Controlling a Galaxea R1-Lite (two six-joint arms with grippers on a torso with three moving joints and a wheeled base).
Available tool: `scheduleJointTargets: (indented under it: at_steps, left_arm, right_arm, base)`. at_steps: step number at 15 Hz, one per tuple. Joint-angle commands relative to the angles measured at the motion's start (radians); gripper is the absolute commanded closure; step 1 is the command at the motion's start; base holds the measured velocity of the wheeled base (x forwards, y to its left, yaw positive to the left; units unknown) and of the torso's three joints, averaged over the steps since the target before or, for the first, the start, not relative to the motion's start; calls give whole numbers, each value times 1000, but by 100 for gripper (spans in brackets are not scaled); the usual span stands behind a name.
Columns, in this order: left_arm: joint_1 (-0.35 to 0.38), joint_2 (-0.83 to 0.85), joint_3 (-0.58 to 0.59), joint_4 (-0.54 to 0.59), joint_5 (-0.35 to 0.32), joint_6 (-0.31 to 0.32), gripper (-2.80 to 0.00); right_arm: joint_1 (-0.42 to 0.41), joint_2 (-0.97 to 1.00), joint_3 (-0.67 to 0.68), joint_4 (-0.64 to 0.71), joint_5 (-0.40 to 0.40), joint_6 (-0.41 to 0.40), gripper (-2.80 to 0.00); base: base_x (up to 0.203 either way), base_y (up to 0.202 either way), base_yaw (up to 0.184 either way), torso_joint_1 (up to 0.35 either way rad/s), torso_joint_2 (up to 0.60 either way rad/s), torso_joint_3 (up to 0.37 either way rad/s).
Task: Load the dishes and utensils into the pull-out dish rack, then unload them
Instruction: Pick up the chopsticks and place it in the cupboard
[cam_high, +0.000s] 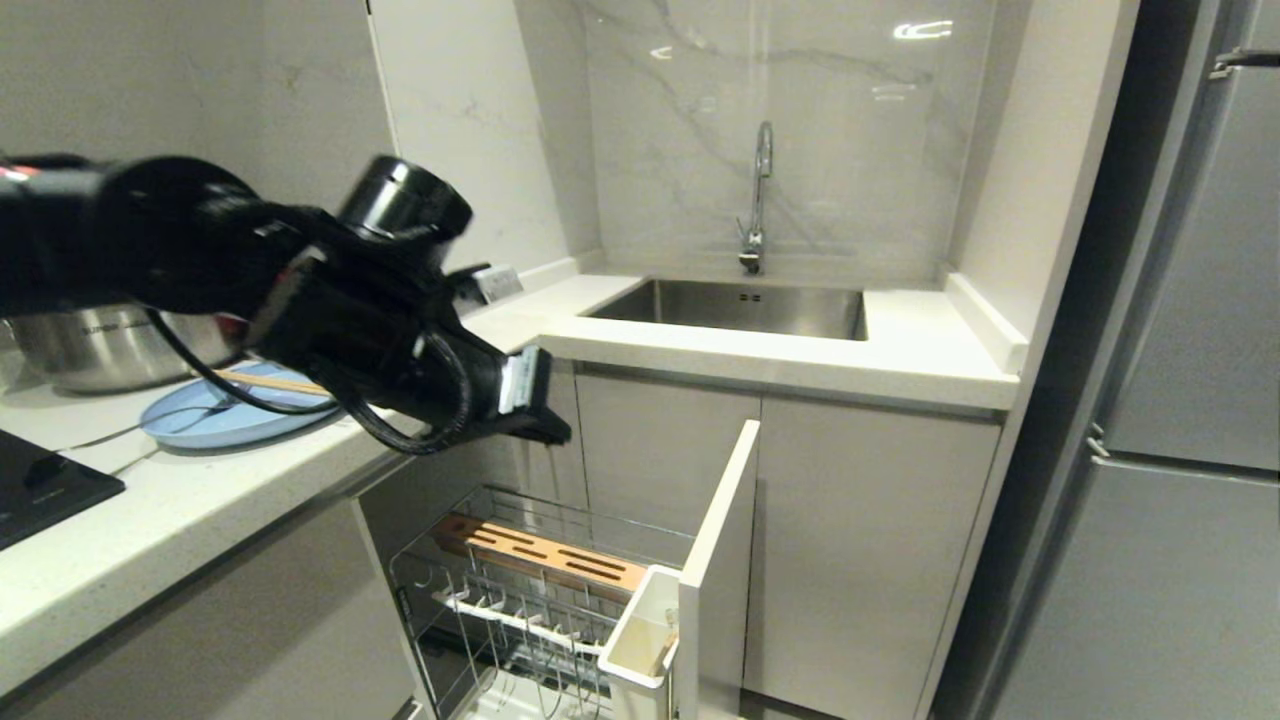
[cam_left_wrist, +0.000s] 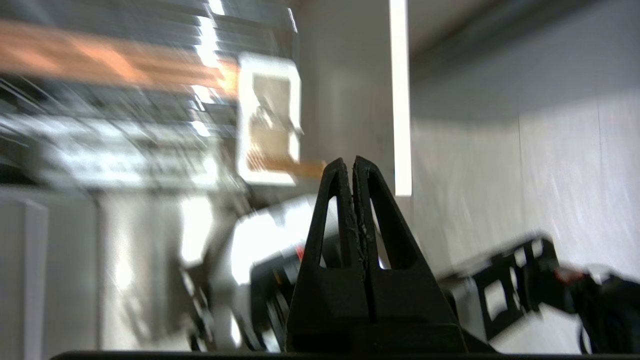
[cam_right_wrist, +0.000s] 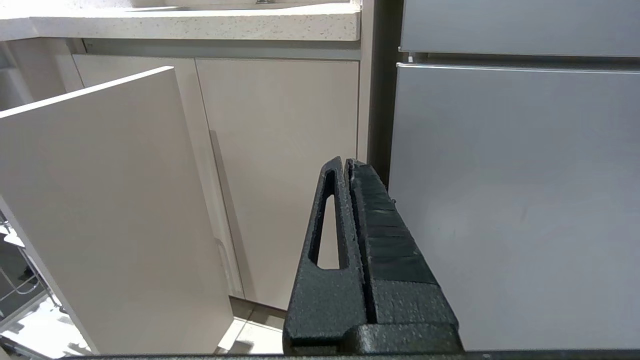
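left arm (cam_high: 330, 300): matte black | looped black cables | fingers (cam_left_wrist: 340, 210): black triangular cut-outs

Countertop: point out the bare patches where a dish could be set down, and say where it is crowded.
Free: the counter between the black cooktop and the blue plate, and the strip right of the sink. Crowded: the back left corner, where the steel pot, the plate with chopsticks and the left end effector bunch together.

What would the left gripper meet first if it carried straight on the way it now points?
Probably the tall white front panel of the pulled-out chrome wire dish rack; the shut left gripper points toward it, though depth is unclear.
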Motion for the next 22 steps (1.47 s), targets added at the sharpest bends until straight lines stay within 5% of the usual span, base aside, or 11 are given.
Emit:
scheduleJointTargets:
  at_steps: [1, 4, 6, 8, 10, 16, 22]
  left_arm:
    - [58, -267, 1, -1, 43, 37, 0]
    - [150, -524, 27, -3, 68, 138, 0]
    - [236, -724, 110, -12, 72, 258, 0]
    - [344, -922, 286, -101, 75, 393, 0]
    - [418, -1080, 521, -254, 77, 457, 0]
    - [483, -1525, 1093, -464, 109, 509, 0]
    - [444, -1756, 1372, -558, 136, 483, 0]
  right_arm:
    - [0, -1, 26, -1, 0, 0, 0]
    - [0, -1, 26, -1, 0, 0, 0]
    - [0, -1, 26, -1, 0, 0, 0]
    - [0, -1, 26, -1, 0, 0, 0]
    - [0, -1, 26, -1, 0, 0, 0]
    - [0, -1, 26, -1, 0, 0, 0]
    - [0, -1, 26, -1, 0, 0, 0]
  base:
    - [0, 0, 0, 0, 0, 0]
    - [0, 0, 0, 0, 0, 0]
    - [0, 0, 0, 0, 0, 0]
    - [0, 0, 0, 0, 0, 0]
    - [0, 0, 0, 0, 0, 0]
    - [0, 0, 0, 0, 0, 0]
    - [0, 0, 0, 0, 0, 0]
